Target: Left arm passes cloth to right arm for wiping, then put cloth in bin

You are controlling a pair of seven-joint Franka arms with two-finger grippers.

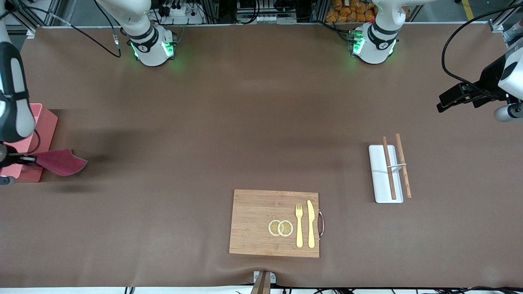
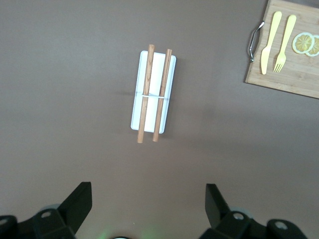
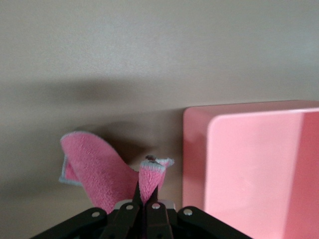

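— What's on your brown table mat (image 1: 204,134)?
— Right gripper (image 3: 144,201) pinches the cloth (image 1: 61,161) beside the bin (image 1: 45,126) (up in the air); left gripper (image 2: 148,209) waits, fingers apart.

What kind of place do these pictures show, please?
Probably a robot laboratory with a mock dining setup: two arm bases bolted to a brown table, cables and framing along its edge, and a wooden board with fork and knife.
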